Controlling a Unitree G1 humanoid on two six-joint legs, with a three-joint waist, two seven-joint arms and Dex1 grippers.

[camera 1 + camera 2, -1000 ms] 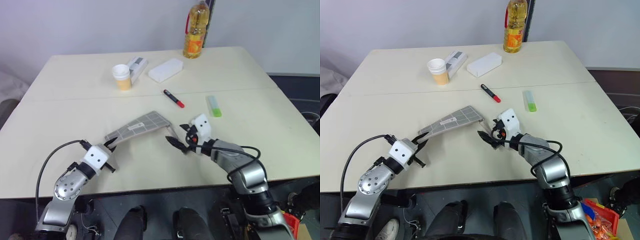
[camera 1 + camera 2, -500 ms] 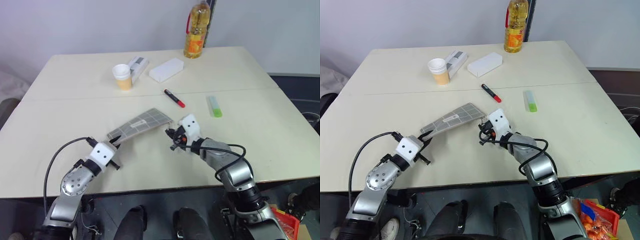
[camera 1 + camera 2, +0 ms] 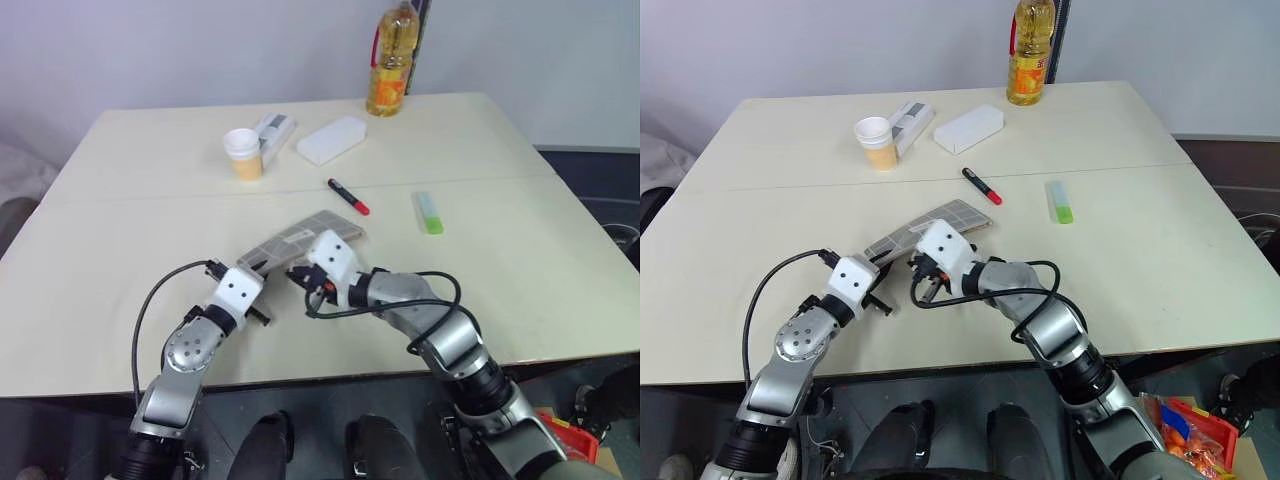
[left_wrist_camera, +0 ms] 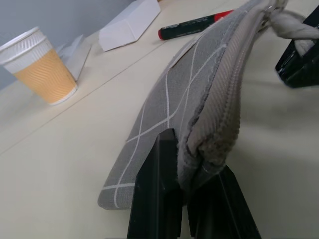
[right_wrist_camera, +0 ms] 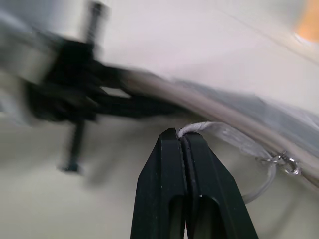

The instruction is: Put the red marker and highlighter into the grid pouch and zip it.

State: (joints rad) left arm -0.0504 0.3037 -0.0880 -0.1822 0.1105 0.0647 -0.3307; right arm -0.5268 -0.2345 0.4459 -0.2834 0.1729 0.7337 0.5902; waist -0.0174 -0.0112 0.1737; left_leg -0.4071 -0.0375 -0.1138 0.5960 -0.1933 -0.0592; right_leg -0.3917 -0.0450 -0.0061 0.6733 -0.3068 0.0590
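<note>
Little of the task looks done: the slim black red marker with its red cap (image 3: pixel 348 197) and the flat pale translucent highlighter with a bright green end (image 3: pixel 428 212) both lie loose on the cream surface (image 3: pixel 120 250), apart from each other and beyond the flat grey fabric grid pouch with thin white grid lines (image 4: pixel 199 84). Filling and zipping are still ahead (opening the pouch appears to be the step in hand).

The left gripper (image 4: pixel 192 174) has its black fingers pinching the pouch's near end, holding it tilted up off the surface. The right gripper (image 5: pixel 181 142) has its fingers pressed together on the pale pull cord (image 5: pixel 219 132), which loops to a small metal ring at the zipper.

The pouch is soft woven cloth with a ribbed, corduroy-like edge along the zip; the cord looks thin and limp.
</note>
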